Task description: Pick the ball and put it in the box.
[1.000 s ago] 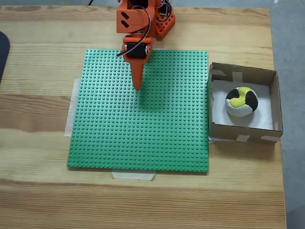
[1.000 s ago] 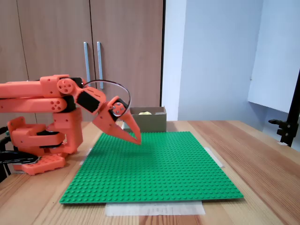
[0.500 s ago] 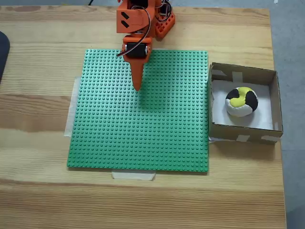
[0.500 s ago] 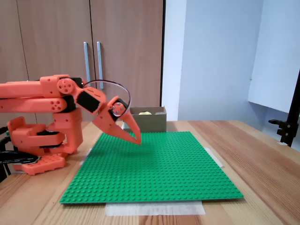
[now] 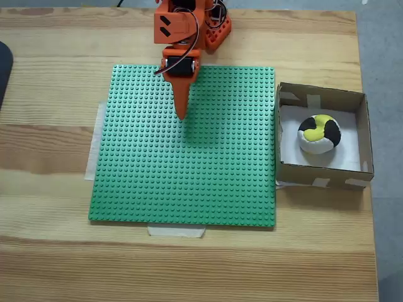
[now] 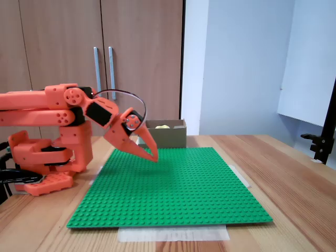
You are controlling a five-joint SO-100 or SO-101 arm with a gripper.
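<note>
Ball in box; pincer closed and empty over the plate.

We see the ball (image 5: 319,134) resting on the white bottom of the box (image 5: 286,165), which sits on the table (image 5: 50,251) just right of the green plate (image 5: 189,182) in the top-down fixed view. In the side fixed view the box (image 6: 168,136) stands at the plate's (image 6: 178,194) far edge, a yellow bit of the ball (image 6: 163,126) showing above its rim. We note the orange pincer (image 5: 181,115), fingers together and holding nothing, pointing down above the plate, well apart from the box. In the side view the pincer (image 6: 154,157) tip hangs just above the studs.
</note>
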